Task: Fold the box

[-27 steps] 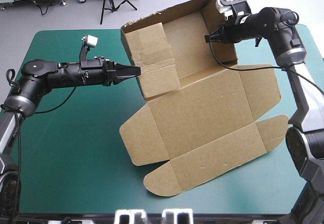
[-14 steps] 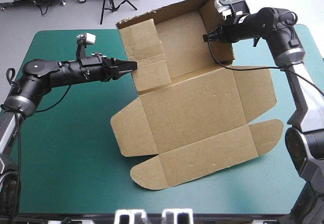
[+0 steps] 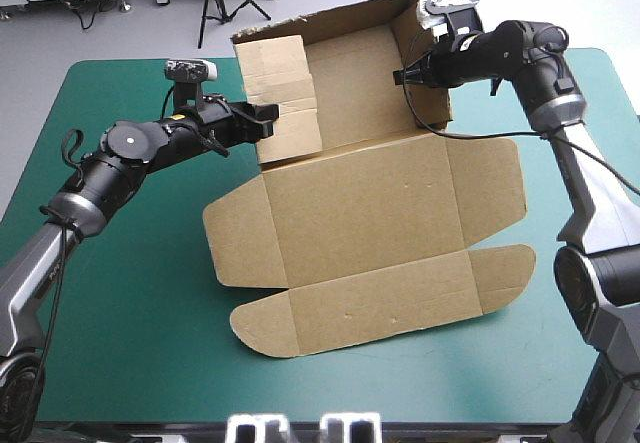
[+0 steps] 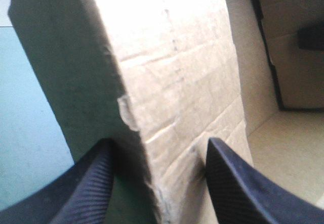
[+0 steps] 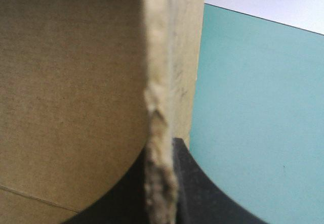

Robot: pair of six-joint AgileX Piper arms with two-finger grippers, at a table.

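Above the table (image 3: 130, 303), right tool (image 3: 400, 75) clamps the box (image 3: 370, 213); left tool (image 3: 268, 115) straddles it

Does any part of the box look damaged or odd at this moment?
Yes: the box has ragged cut edges. Held in the right gripper, the board edge is crushed and frayed; by the left gripper a small chip is torn out.
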